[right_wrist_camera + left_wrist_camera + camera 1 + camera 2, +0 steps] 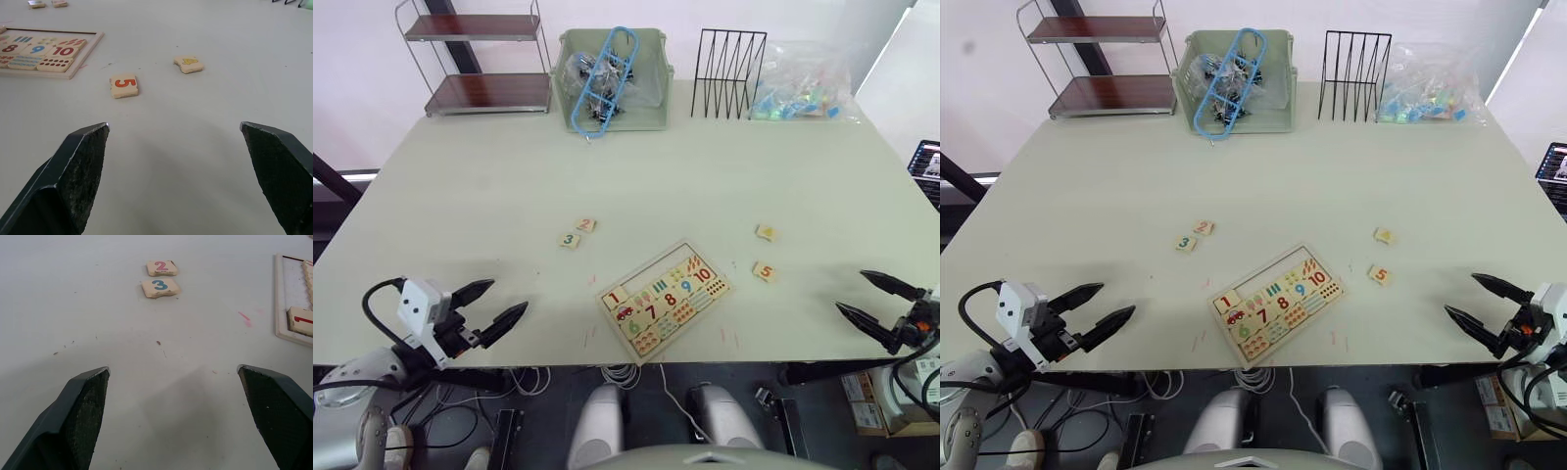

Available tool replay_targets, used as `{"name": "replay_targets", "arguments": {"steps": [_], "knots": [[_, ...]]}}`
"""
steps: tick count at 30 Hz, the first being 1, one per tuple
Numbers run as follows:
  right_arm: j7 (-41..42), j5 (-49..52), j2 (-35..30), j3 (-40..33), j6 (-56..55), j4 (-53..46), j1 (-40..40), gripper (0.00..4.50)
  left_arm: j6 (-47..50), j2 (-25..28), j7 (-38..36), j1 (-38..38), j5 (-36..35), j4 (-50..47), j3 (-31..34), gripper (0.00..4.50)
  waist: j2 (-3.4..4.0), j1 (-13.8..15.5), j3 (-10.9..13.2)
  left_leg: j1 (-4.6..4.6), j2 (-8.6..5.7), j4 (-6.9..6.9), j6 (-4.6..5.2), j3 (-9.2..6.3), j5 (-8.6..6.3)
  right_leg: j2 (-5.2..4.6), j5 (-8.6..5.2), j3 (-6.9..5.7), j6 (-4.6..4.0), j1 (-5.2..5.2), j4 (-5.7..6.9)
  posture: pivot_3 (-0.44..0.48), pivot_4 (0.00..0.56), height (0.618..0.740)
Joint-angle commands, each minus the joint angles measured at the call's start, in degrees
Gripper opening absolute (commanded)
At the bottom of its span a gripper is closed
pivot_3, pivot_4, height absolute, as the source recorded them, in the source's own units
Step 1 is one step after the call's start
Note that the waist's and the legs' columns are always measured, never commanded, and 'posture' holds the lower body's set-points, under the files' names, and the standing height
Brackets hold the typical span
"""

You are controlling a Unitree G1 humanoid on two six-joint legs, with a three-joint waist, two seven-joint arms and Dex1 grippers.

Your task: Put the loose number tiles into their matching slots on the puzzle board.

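Left eye view: tile 1 [616, 295] seated in puzzle board [717, 293] | tiles 2 [162, 268], 3 [159, 286] loose ahead of left gripper [499, 306] | 5 [124, 85], 4 [188, 63] ahead of right gripper [869, 298] | both jaws wide, empty.

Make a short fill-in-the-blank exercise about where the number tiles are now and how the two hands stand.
1. The tile already on the puzzle board shows the digit ____.
2. Tile 2 and tile ____ lie together on the board's left.
3. Tile 5 and tile 4 lie nearer the ____ hand.
4. The left hand and right hand are both ____.

Missing words: 1; 3; right; open
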Motion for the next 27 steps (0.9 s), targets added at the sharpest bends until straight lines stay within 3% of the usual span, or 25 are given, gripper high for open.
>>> {"name": "replay_targets", "arguments": {"steps": [1,27], "knots": [[-0.57,1.11,-0.31,-1.34,0.61,-2.81,0.20,4.50,-1.72,0.72,-0.56,-0.47,-0.15,0.37,1.26,4.43,0.00,0.00,0.00,0.00,0.00,0.00,0.00,0.00,0.00,0.00,0.00,0.00,0.00,0.00,0.00,0.000,0.150,0.740],[-7.10,2.65,2.44,-2.12,6.40,-16.52,3.56,4.50,-5.04,0.86,-2.54,-3.10,0.09,5.76,0.81,4.43,-0.01,0.03,0.00,-0.02,0.02,-0.01,0.00,0.01,0.00,-0.01,-0.02,0.00,0.03,-0.03,0.00,0.000,0.150,0.740]]}}
